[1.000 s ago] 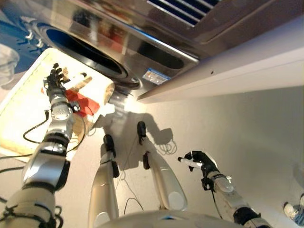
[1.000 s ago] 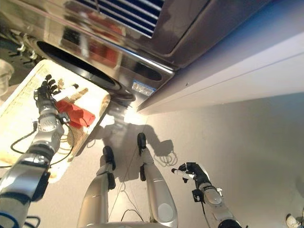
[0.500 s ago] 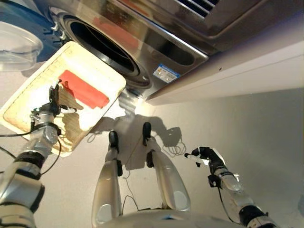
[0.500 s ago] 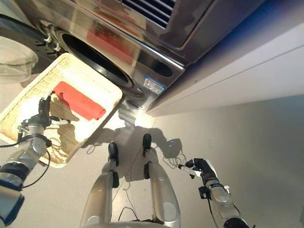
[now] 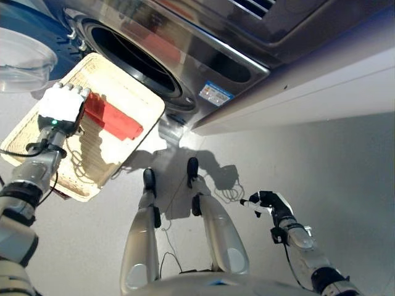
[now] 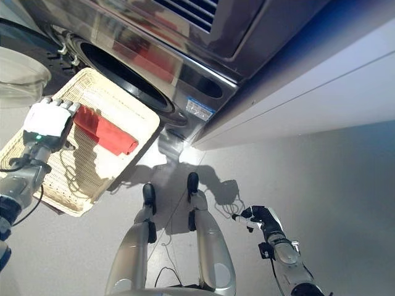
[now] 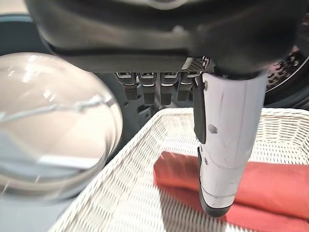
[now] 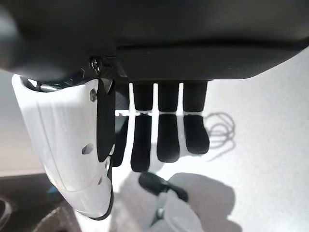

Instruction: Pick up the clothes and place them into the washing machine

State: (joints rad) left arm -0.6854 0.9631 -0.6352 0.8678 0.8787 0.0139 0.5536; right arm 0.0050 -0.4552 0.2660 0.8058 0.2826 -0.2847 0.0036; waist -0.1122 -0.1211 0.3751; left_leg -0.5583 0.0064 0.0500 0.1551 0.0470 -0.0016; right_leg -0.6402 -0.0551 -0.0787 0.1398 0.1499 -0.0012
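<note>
Down at the washer's (image 5: pixel 203 55) foot sits the wicker basket (image 5: pixel 133 145), right below the open drum mouth (image 5: pixel 133 58), and in it lies the red cloth (image 5: pixel 114 120), folded long, resting on the weave toward the side nearest the machine; the left hand (image 5: pixel 60 106) hangs over the basket's far-left part, just beside the cloth's end, its pale back turned up to the head camera; from its own wrist the fingers (image 7: pixel 149 89) show straight and side by side, the white-covered thumb (image 7: pixel 224 159) reaching down in front of the cloth, nothing gripped, and whether the thumb tip touches the fabric I cannot tell; the clear round door (image 5: pixel 21 55) swings wide off to the left of the basket; over on the right, well away from all of it, the right hand (image 5: pixel 271 202) hangs low above the pale floor (image 5: pixel 321 160), fingers (image 8: pixel 169 137) loosely bent and apart from the thumb, holding nothing
</note>
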